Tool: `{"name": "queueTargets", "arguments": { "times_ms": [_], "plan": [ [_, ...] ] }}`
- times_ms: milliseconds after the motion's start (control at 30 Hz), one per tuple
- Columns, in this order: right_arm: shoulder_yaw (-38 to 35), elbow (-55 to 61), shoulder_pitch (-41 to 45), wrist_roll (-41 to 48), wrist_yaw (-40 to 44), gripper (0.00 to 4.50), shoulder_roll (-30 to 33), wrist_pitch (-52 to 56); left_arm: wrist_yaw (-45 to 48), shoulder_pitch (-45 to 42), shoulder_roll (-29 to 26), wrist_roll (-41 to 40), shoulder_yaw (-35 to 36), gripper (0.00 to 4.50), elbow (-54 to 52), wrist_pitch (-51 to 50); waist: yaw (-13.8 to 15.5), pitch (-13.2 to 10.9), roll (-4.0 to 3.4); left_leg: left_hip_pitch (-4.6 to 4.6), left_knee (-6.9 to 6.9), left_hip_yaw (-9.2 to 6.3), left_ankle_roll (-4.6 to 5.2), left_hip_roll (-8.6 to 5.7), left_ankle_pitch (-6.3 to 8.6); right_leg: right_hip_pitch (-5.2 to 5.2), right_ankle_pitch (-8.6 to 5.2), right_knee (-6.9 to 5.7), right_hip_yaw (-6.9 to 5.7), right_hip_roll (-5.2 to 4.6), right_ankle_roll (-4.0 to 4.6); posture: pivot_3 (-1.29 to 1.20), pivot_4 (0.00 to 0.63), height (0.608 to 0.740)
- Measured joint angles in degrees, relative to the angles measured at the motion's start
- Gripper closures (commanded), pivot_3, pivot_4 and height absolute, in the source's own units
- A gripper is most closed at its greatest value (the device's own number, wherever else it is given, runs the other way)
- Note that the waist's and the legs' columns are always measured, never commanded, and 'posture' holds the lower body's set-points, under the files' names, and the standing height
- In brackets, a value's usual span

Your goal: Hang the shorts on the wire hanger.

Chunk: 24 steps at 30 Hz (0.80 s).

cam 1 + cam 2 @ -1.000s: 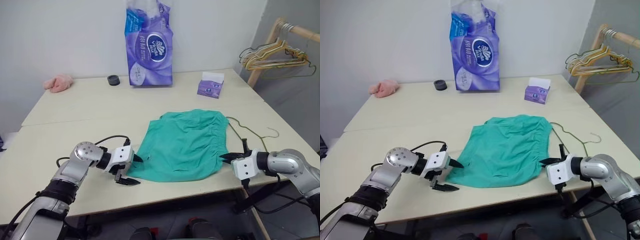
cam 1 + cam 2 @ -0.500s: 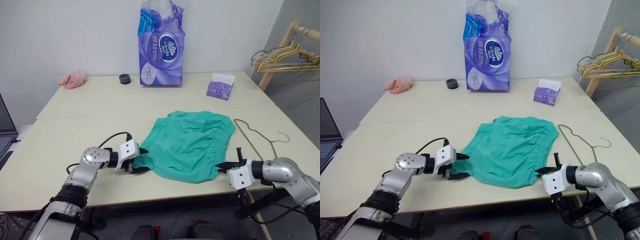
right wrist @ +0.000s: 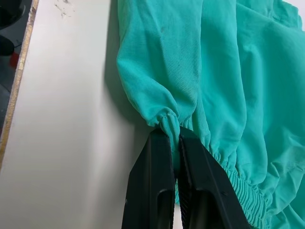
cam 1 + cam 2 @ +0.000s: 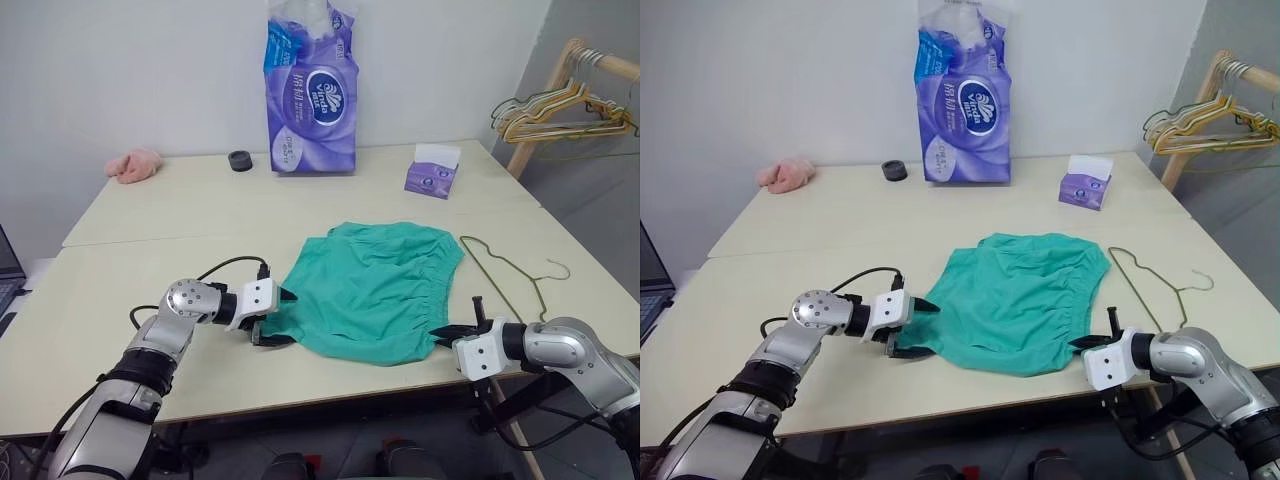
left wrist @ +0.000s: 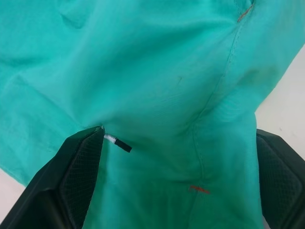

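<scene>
The teal shorts (image 4: 375,290) lie flat in the middle of the table, gathered waistband toward the right. Beside them on the right lies the thin wire hanger (image 4: 505,268), hook pointing right. My left gripper (image 4: 283,318) is open at the shorts' left edge. In the left wrist view its two fingers (image 5: 81,176) stand wide apart with cloth (image 5: 181,86) lying between them. My right gripper (image 4: 438,333) is shut on the near right corner of the shorts. The right wrist view shows a pinched fold of waistband (image 3: 169,119) at its fingertips (image 3: 162,143).
At the back of the table stand a tall purple tissue pack (image 4: 310,90), a small purple tissue box (image 4: 431,170), a black roll (image 4: 238,161) and a pink cloth lump (image 4: 134,165). A wooden rack with several hangers (image 4: 560,100) is at the far right. The table's front edge (image 4: 330,395) is near both grippers.
The camera has shifted. My left gripper has moved from beside the shorts' left corner onto the cloth edge, jaws as wide as before. The right gripper keeps its grip.
</scene>
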<state>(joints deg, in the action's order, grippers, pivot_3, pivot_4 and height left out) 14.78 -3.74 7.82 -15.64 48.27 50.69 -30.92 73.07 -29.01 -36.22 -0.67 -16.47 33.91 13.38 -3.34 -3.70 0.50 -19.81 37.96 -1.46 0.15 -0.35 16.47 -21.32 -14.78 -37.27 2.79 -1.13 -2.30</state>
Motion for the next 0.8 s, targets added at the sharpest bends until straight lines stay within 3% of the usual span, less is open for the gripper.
{"name": "queueTargets", "arguments": {
  "times_ms": [67, 167, 433, 600, 800],
  "plan": [
    [0.0, 0.2, 0.0, 0.1, 0.0, 4.5, 0.0, 0.0, 1.4, -0.5, 0.0, -0.2, 0.0, 0.03, 0.1, -2.4, -0.1, 0.0, 0.0, 0.0, -0.01, 0.0, 0.0, 0.01, 0.0, -0.01, -0.01, 0.01, 0.0, 0.02, 0.0, -0.11, 0.059, 0.74],
    [-0.3, 0.8, 0.0, 0.4, 0.0, 4.5, 0.1, 0.0, 5.0, -0.8, -0.3, -0.9, 0.0, 0.64, -0.4, -7.0, -0.6, 0.0, -0.01, -0.01, -0.02, 0.01, 0.02, 0.01, 0.01, -0.02, -0.05, 0.01, 0.01, 0.05, 0.04, -0.11, 0.06, 0.74],
    [-3.1, 3.4, -1.4, 3.0, -0.9, 4.5, 0.2, 0.3, 10.2, 1.8, -1.4, -5.1, 1.4, 2.91, -6.5, -21.7, -1.8, 0.0, 0.04, -0.03, -0.05, -0.04, 0.05, 0.06, 0.04, -0.04, -0.11, 0.0, 0.0, 0.05, 0.06, -0.11, 0.061, 0.74],
    [-3.2, 3.7, -1.9, 2.8, -1.7, 4.5, -0.2, 0.3, 10.7, 4.8, -3.2, -6.1, 1.7, 4.33, -11.9, -25.9, -1.8, -0.2, 0.14, -0.03, -0.06, -0.04, 0.05, 0.07, 0.04, -0.06, -0.12, 0.0, 0.02, 0.04, 0.07, -0.11, 0.06, 0.74],
    [-3.1, 0.5, 1.5, 0.6, -3.7, 4.5, -0.7, -0.9, 14.6, 10.3, -8.4, -7.9, 1.1, 4.46, -21.6, -29.2, -1.8, -0.5, 0.29, -0.04, -0.06, 0.0, 0.05, 0.12, 0.05, -0.11, -0.14, -0.01, 0.04, 0.03, 0.12, -0.09, 0.061, 0.74]
  ]
}}
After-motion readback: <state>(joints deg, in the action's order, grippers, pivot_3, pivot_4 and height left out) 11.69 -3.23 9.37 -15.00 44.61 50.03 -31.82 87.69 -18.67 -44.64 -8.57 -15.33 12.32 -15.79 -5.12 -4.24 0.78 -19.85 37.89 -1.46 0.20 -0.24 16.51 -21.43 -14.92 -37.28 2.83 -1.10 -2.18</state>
